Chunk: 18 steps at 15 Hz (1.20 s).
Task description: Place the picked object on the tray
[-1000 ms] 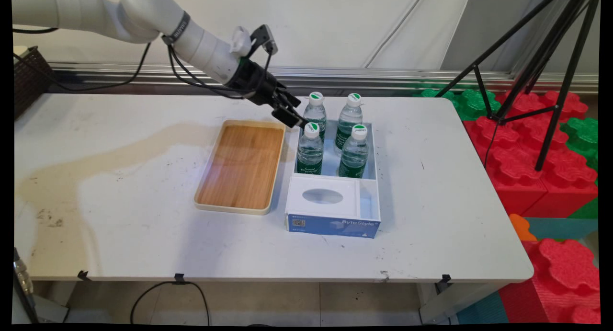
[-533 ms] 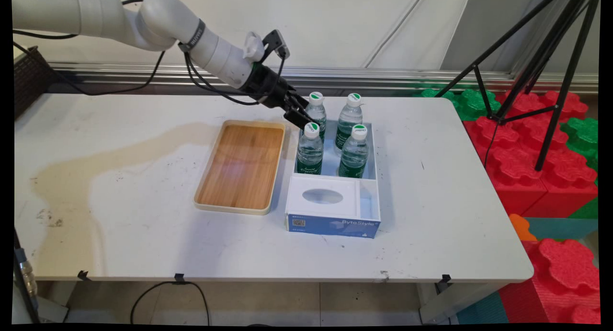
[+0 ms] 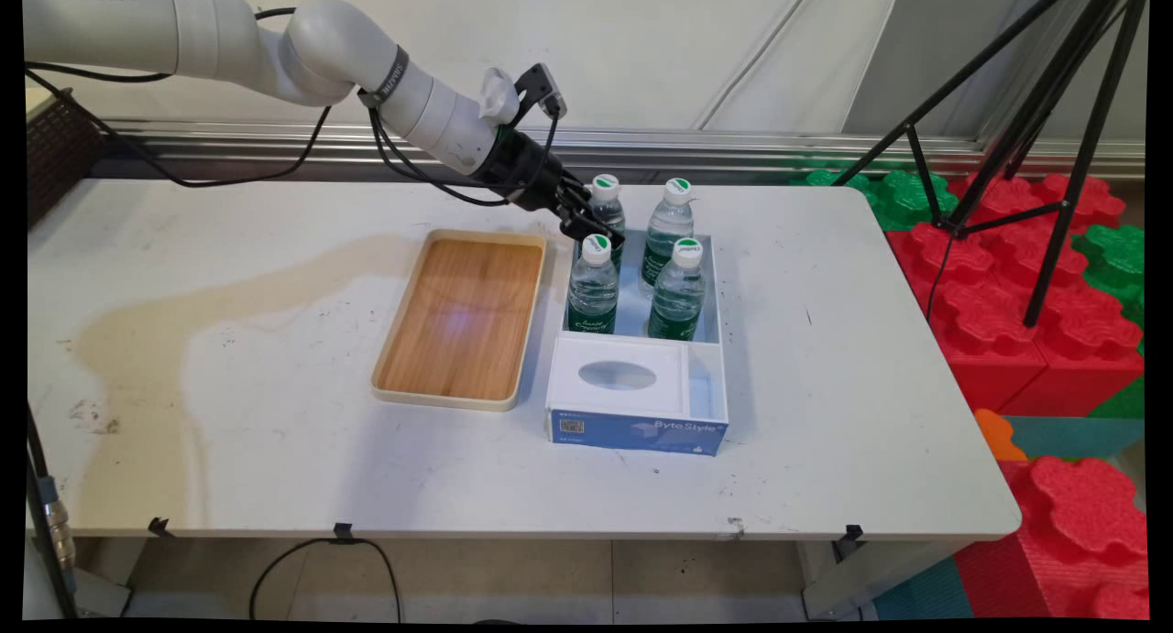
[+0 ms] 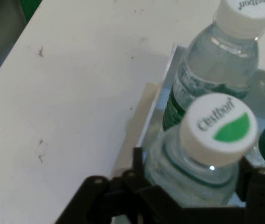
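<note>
On the desk (image 3: 275,450), a wooden tray (image 3: 463,317) lay left of centre. Just right of it, the gripper (image 3: 600,234) stood closed, its fingers (image 4: 139,163) flanking the neck of the near-left bottle (image 4: 202,154) among four in the white box (image 3: 710,376).

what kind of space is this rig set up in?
Likely an indoor lab or demo area, not a home: a black tripod stands right of the white table, red and green foam blocks are stacked beside it, and a plain panel wall runs behind.
</note>
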Tool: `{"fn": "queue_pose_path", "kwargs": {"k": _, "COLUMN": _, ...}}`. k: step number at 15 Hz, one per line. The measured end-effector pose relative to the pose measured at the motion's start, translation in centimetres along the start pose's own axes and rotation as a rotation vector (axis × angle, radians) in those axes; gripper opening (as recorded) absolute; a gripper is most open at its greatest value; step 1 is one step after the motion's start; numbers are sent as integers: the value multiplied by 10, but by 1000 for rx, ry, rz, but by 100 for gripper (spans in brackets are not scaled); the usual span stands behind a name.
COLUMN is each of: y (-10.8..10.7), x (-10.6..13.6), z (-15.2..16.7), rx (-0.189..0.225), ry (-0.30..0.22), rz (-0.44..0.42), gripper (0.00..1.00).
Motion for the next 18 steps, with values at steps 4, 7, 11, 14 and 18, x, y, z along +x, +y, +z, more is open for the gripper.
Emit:
{"fn": "queue_pose_path", "kwargs": {"k": 4, "y": 1, "x": 0, "z": 0, "rx": -6, "ry": 3, "rz": -3, "gripper": 0}}
{"fn": "queue_pose_path", "kwargs": {"k": 7, "y": 0, "x": 4, "z": -5, "rx": -9, "ry": 11, "rz": 3, "gripper": 0}}
{"fn": "queue_pose_path", "kwargs": {"k": 11, "y": -9, "x": 25, "z": -29, "rx": -8, "ry": 31, "rz": 15, "gripper": 0}}
{"fn": "queue_pose_path", "kwargs": {"k": 14, "y": -16, "x": 43, "z": -55, "rx": -1, "ry": 47, "rz": 9, "gripper": 0}}
{"fn": "queue_pose_path", "kwargs": {"k": 18, "y": -16, "x": 64, "z": -104, "rx": -2, "ry": 73, "rz": -43, "gripper": 0}}
